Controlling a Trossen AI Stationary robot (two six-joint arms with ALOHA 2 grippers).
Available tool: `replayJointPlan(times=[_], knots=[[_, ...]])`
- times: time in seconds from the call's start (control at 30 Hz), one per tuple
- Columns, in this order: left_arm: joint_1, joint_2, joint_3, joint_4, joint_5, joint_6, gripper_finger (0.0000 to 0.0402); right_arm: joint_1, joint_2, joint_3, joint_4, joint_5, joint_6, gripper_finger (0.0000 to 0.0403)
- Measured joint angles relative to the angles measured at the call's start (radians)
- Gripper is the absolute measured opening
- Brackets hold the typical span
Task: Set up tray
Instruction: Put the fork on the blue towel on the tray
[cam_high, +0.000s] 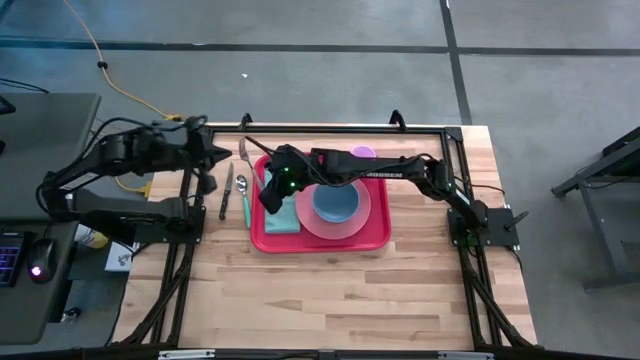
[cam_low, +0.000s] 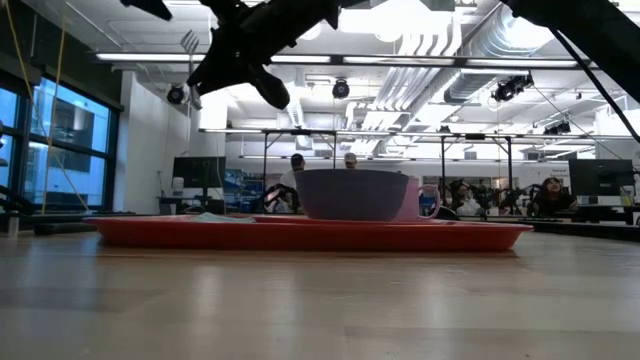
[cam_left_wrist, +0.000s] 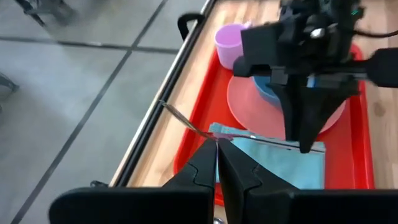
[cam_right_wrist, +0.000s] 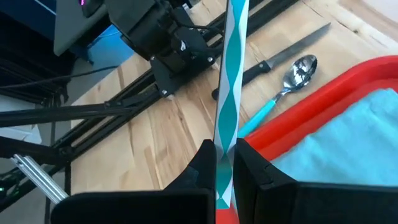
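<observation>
The red tray (cam_high: 372, 238) lies mid-table. It holds a pink plate (cam_high: 367, 213) with a blue bowl (cam_high: 335, 203) on it, and a teal napkin (cam_high: 283, 220) in its left part. My right gripper (cam_high: 272, 190) hovers over the tray's left side, shut on a fork (cam_high: 250, 160) with a teal handle. The fork's tines point toward the far left. A knife (cam_high: 227, 190) and a spoon (cam_high: 243, 195) lie on the table left of the tray. My left gripper (cam_high: 212, 165) is shut and empty, beyond the knife at the far left. My right gripper pinches the fork's teal patterned handle (cam_right_wrist: 226, 146) between its two fingers. The fingers (cam_left_wrist: 305, 134) come from above and point down, lying across the handle near its free end. The fork is lifted clear over the napkin and the tray's left rim, tines (cam_low: 190, 42) tilted upward.
A pink cup (cam_high: 362, 152) stands at the tray's far edge. Black frame bars run along the table's left, right and far edges. Bare wood lies near the front edge. People show in the room behind in the low view.
</observation>
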Motion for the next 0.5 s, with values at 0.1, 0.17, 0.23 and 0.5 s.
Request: replayJointPlan(times=[0.1,0.17,0.23,0.5], knots=[[0.000,0.037,-0.001,0.002,0.000,0.005,0.0046,0.000,-0.003,0.000,-0.002,-0.007,-0.028,0.0005],[0.000,0.044,-0.001,-0.001,0.001,0.011,0.0046,0.000,-0.008,0.000,-0.004,-0.008,-0.054,0.0005],[0.000,0.040,-0.001,-0.004,0.000,0.010,0.0046,-0.001,-0.020,0.000,-0.036,0.003,-0.082,0.0005],[0.000,-0.026,-0.001,-0.005,-0.080,-0.035,0.0046,-0.050,-0.094,0.000,-0.094,0.063,-0.196,0.0005]])
